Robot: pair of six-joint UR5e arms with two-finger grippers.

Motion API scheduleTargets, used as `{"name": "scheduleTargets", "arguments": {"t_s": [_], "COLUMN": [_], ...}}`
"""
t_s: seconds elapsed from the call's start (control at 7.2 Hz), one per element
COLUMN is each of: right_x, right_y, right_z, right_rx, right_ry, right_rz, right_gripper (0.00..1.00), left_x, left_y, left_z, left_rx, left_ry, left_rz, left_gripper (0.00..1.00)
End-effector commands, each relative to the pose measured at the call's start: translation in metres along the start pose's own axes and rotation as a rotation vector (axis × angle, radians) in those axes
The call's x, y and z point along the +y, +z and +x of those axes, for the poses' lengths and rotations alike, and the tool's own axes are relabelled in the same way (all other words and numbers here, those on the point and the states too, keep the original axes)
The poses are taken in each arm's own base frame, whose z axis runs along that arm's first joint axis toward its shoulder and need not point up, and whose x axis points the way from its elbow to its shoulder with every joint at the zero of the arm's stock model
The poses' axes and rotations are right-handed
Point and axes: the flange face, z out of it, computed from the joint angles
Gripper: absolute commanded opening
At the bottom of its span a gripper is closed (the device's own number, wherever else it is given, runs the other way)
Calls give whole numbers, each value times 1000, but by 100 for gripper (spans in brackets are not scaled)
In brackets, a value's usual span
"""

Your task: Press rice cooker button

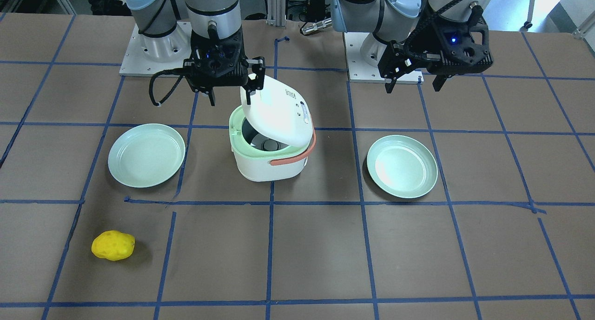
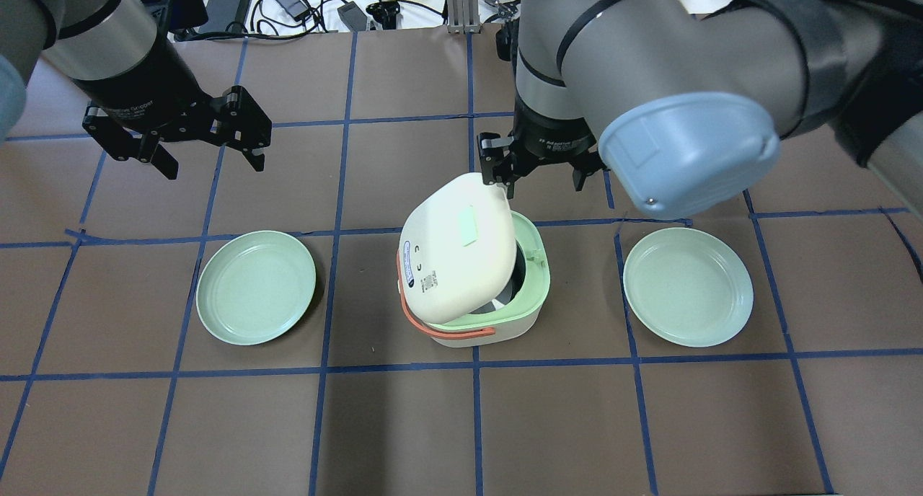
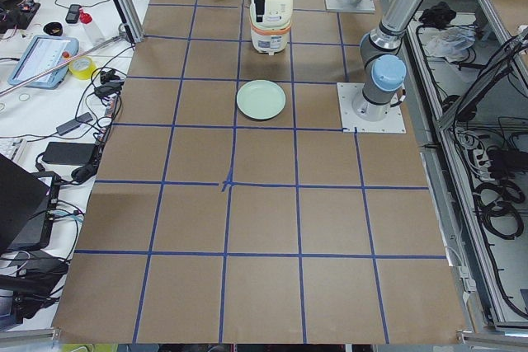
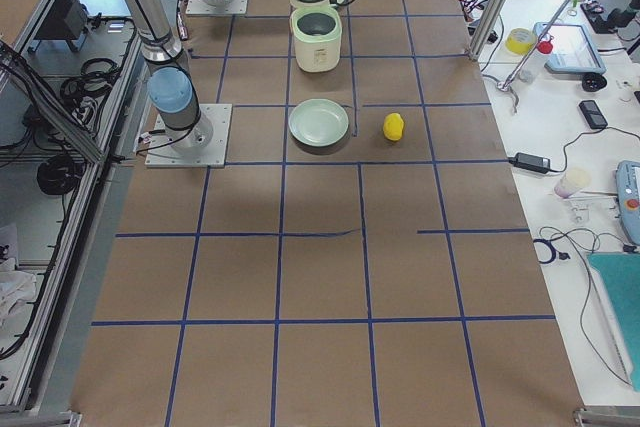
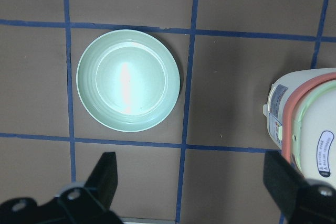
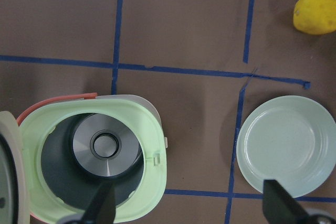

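The white rice cooker (image 1: pixel 266 167) with a green rim and an orange handle stands mid-table, its lid (image 1: pixel 279 115) tilted open over the dark inner pot (image 6: pixel 105 148). It also shows in the overhead view (image 2: pixel 454 262). My right gripper (image 1: pixel 232 90) is open and empty, just behind the raised lid edge, one finger (image 2: pixel 497 170) at or against it. In the right wrist view my right gripper (image 6: pixel 189 208) hangs above the cooker's open rim. My left gripper (image 2: pixel 213 161) is open and empty, well apart, hovering behind a plate. I cannot make out the button.
A pale green plate (image 2: pixel 256 287) lies on my left of the cooker, another plate (image 2: pixel 687 287) on my right. A yellow lumpy object (image 1: pixel 113 245) lies on the far side beyond the right plate. Blue tape lines grid the brown table.
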Motion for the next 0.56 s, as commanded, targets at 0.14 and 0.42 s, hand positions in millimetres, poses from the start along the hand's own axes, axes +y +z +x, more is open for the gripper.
{"name": "scheduleTargets", "arguments": {"t_s": [0.14,0.42], "right_x": [-37,-43], "right_y": [-35,-38], "right_z": [90,109], "right_rx": [10,0], "right_ry": [42,80], "right_rz": [64,72], "right_gripper": [100,100], "left_x": [0,0], "left_y": [0,0], "left_z": [0,0], "left_rx": [0,0], "left_ry": [-1,1], "left_rz": [0,0], "left_gripper": [100,100]}}
